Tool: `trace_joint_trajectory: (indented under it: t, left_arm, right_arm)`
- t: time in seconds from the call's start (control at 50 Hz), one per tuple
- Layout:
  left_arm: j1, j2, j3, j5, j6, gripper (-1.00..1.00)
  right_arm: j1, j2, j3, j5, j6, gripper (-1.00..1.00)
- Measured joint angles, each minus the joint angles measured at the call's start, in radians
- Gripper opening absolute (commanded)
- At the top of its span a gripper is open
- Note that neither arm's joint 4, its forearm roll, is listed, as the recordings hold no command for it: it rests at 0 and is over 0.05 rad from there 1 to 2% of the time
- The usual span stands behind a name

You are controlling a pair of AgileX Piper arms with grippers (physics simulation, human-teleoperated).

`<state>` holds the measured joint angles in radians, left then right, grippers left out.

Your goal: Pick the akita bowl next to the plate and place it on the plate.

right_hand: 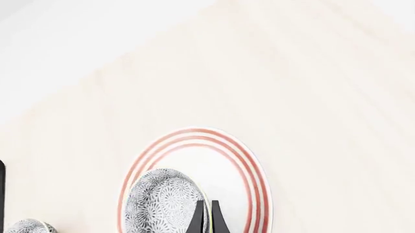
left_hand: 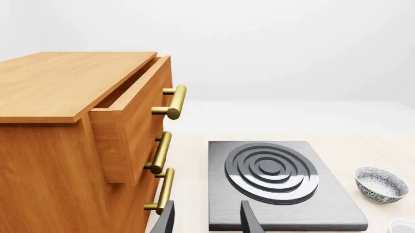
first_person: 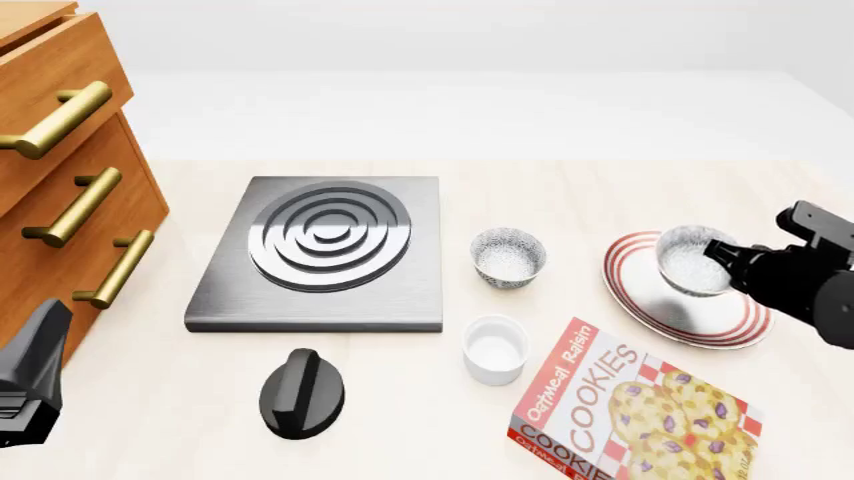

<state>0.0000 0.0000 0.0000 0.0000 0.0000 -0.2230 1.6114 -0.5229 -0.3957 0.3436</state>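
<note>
My right end effector point(first_person: 721, 258) pinches the bowl point(first_person: 694, 260) by its rim, right of frame, holding it over the plate point(first_person: 641, 300) for release.

The plate point(first_person: 641, 300) on the right carries a speckled bowl point(first_person: 694, 260) with the right pincer point(first_person: 727, 262) at its rim. Just near of the plate lies a cookie box point(first_person: 627, 420); to its left stand a second speckled bowl point(first_person: 509, 256) and a white cup point(first_person: 494, 348). Bare worktop point(first_person: 601, 185) stretches beyond the plate. A drawer cabinet point(first_person: 67, 180) blocks the far left, with a stove plate point(first_person: 327, 250) beside it.
</note>
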Motion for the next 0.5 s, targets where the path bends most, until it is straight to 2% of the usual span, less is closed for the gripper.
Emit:
trace_joint_trajectory:
  t: [0.5]
  left_arm:
    - [0.0,0.0,0.0,0.0,0.0,1.0]
  right_arm:
    - [-0.005,0.073,-0.013,-0.04,-0.016,-1.0]
